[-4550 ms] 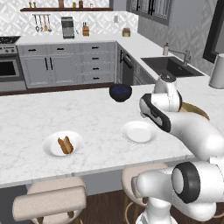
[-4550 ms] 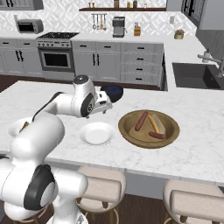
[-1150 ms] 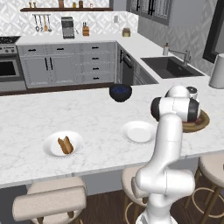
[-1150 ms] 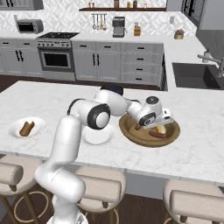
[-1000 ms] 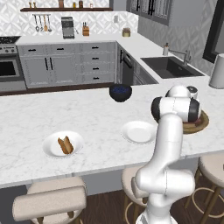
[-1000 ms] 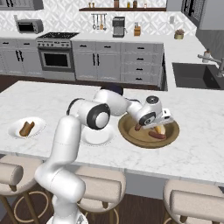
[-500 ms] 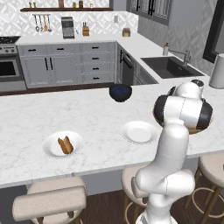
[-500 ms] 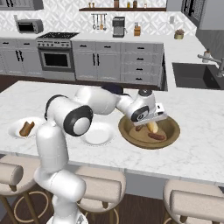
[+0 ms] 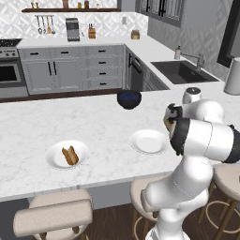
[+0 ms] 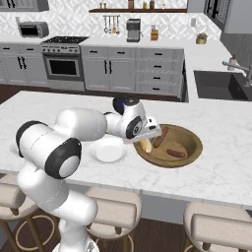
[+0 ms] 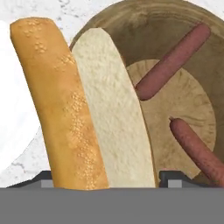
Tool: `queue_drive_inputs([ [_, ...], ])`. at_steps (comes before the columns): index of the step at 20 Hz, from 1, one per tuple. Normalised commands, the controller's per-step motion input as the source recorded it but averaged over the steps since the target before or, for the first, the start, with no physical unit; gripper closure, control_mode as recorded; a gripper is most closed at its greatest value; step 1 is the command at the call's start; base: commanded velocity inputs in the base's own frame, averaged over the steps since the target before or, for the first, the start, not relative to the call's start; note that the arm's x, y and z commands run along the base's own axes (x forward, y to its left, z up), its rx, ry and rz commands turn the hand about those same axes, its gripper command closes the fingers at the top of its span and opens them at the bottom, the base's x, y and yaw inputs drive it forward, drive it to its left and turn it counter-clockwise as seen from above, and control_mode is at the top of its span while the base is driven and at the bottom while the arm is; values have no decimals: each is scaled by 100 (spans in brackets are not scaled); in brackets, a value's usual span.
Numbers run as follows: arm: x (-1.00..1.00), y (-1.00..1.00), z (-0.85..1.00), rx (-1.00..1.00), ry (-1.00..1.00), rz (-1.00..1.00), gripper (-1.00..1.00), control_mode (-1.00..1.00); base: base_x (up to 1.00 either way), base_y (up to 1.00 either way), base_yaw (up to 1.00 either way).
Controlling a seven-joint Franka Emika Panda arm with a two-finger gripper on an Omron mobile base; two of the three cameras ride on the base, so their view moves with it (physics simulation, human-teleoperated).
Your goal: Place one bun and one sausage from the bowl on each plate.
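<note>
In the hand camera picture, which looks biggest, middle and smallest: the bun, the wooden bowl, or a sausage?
1. Bowl, widest.
2. Bun, which looms large because it sits right at the camera.
3. Sausages: upper and lower look alike.

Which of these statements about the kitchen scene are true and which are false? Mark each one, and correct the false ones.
1. The gripper holds a bun. True.
2. The wooden bowl has three sausages in it. False: two sausages lie in it, one leaning against the side and one on the bottom.
3. The plate nearest the arm is bare. True.
4. The far plate is bare too. False: it already carries food.
5. The blue bowl stands on one of the plates. False: it stands on the counter, apart from both plates.
</note>
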Motion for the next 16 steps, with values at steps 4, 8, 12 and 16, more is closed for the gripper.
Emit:
queue_drive_inputs([
  [4, -13, 100, 0, 0, 14, 0, 100, -100, 0, 0, 0],
  [8, -1, 100, -3, -2, 12, 0, 100, -100, 0, 0, 0],
  [12, 0, 99, -17, 0, 9, -2, 100, -100, 0, 0, 0],
  [16, 2, 74, -29, 0, 12, -3, 100, -100, 0, 0, 0],
])
